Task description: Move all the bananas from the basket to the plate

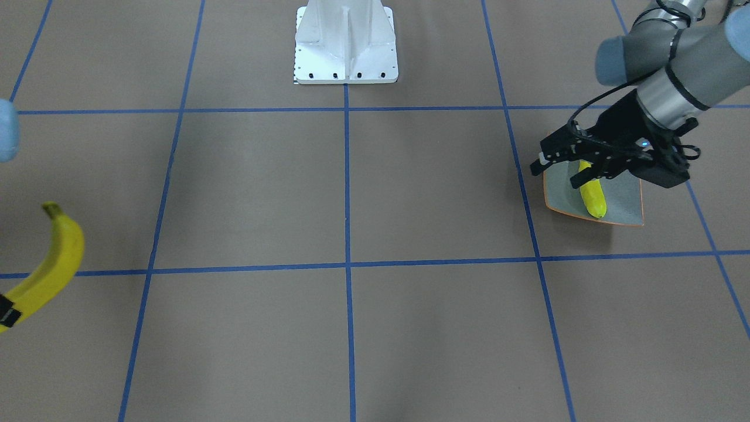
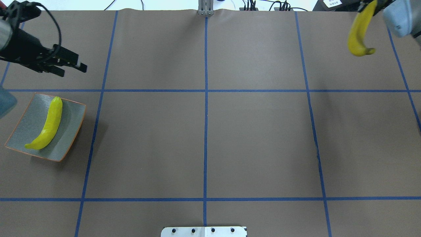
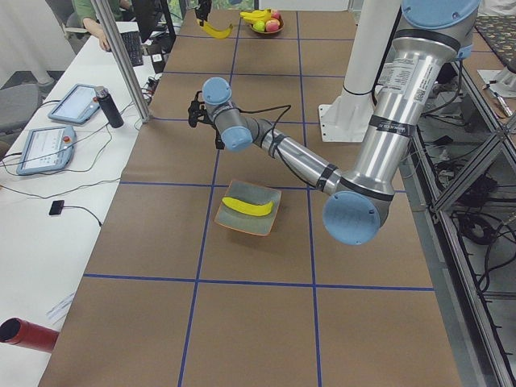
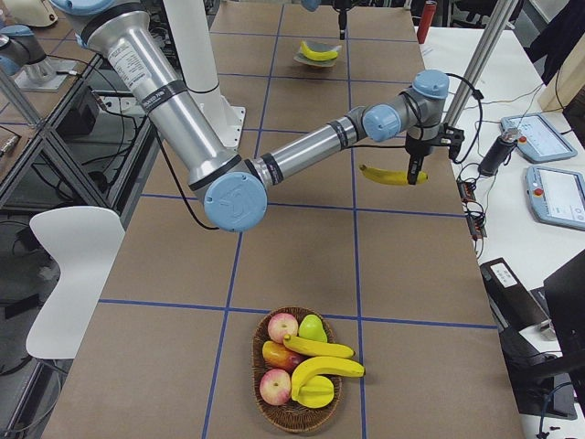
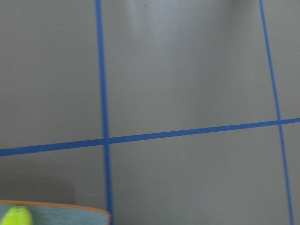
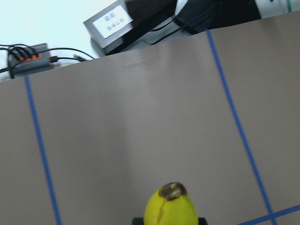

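Hovering over blue-taped brown table (image 2: 256, 138): left pincer (image 2: 73, 69) spread, right pincer (image 4: 413, 172) pinching a banana (image 2: 358, 36)

Light was bright, even, from above. Soft shadow lay beside plate (image 2: 65, 128) on table (image 2: 256, 138) in overhead view. Strip beyond table's far edge washed white. Left wrist view was soft, blurred.

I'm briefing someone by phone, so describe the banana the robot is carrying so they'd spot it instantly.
Look over the robot's right half of the brown table, near the edge farthest from its base. There the right gripper holds one banana in mid-air. Unlike the other banana lying on the plate and the two bananas in the basket, it rests on nothing.
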Motion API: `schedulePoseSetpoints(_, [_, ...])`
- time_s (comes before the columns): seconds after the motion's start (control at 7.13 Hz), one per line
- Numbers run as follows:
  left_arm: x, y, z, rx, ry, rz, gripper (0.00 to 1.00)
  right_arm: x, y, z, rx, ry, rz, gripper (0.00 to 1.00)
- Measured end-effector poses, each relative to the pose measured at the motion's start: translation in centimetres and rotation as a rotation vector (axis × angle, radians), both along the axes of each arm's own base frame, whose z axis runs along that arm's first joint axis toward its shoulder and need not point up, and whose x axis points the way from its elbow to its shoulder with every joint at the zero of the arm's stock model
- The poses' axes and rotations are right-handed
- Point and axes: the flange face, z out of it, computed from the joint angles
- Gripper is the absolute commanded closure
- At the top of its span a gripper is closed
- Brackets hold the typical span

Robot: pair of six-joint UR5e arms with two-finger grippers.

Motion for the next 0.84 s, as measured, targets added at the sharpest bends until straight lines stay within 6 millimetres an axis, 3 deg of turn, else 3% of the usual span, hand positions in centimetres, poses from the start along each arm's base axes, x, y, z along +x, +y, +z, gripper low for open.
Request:
schedulePoseSetpoints(0.28, [3.5,0.2,-6.2,-0.008,0.065,0.017,0.00,-8.4,3.9,-5.1,-0.034,-0.108,0.019,1.00])
schedulePoseSetpoints(0.56, [8.6,1.6,-11.8,0.064,0.111,0.030,0.00,-15.6,8.6,-11.5,-0.035,-0.190,-0.028,1.00])
schedulePoseSetpoints(0.84, [14.5,3.6,-16.6,0.092,0.148,-0.025,0.00,-20.1,11.7,-15.8,-0.029,-0.232,-0.062,1.00])
